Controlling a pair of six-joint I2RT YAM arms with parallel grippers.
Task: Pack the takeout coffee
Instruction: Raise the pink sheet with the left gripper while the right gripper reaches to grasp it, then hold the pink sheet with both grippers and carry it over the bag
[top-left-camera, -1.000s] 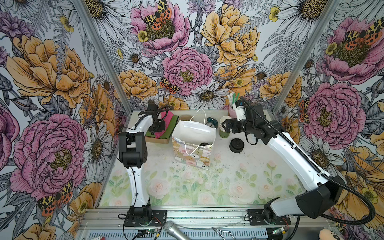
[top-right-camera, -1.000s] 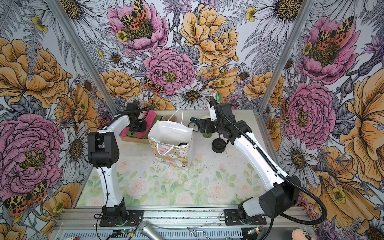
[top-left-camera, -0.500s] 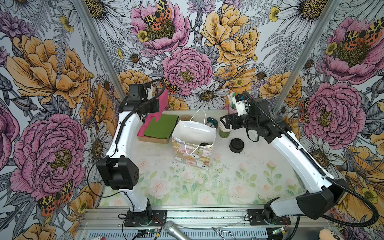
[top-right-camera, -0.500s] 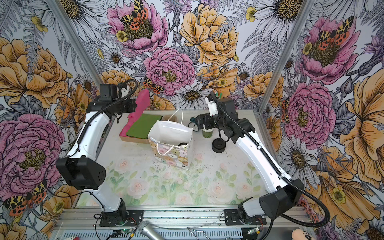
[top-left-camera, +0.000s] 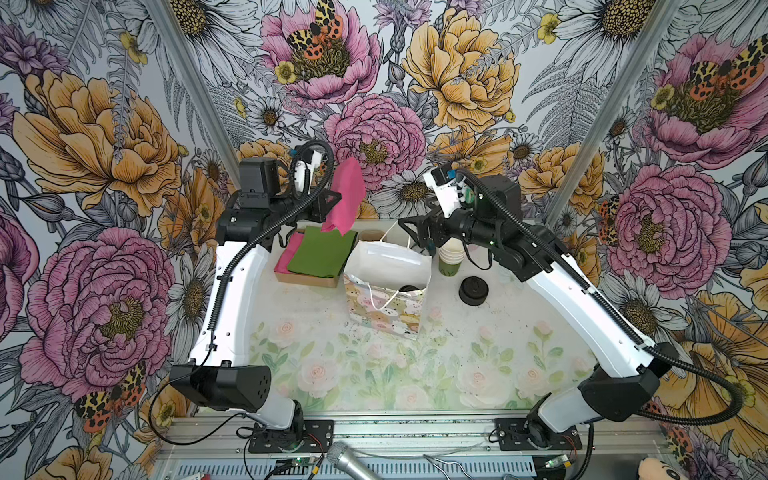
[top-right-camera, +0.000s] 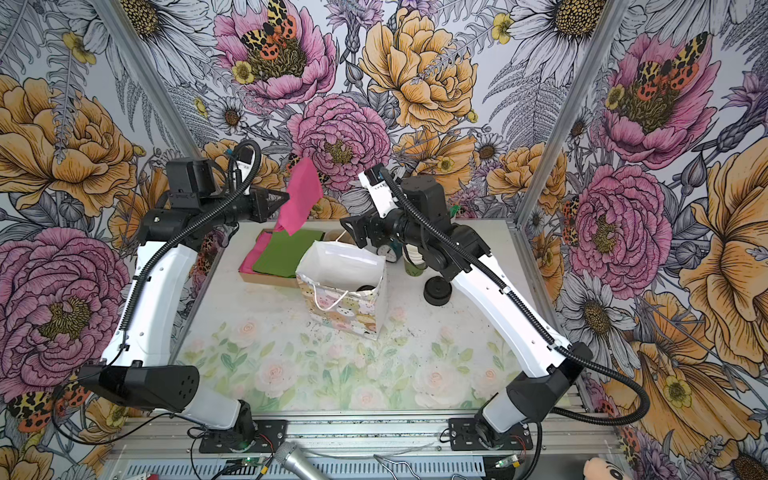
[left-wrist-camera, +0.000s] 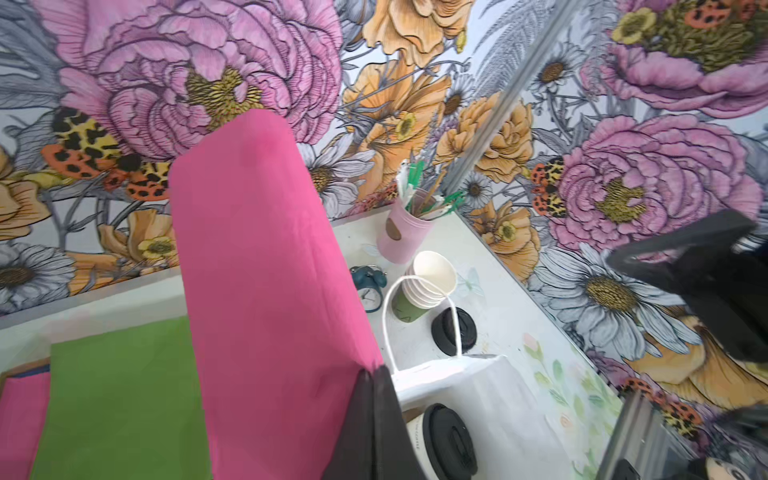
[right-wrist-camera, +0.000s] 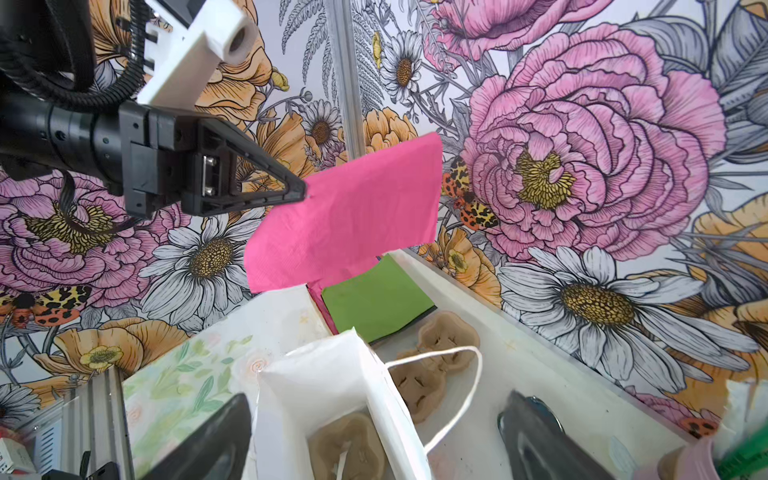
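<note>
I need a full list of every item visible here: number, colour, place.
takeout coffee: one, white with black lid, inside gift bag
gift bag: one, pastel print, table centre
loose napkin: one, pink, held aloft
napkin pile: one, green over pink, left of bag
cup stack: one, white, green bottom, right of bag
lid pile: one, black, beside cup stack
alarm clock: one, teal, behind bag
stirrer holder: one, pink, back corner
cup carriers: count unclear, brown, behind bag
microphone: one, grey, front rail
left hand: black, shut on loose napkin
right hand: black, open above bag

Lab booth, shown by floral walls (top-left-camera: 374, 83), mounting rail (top-left-camera: 415, 428).
</note>
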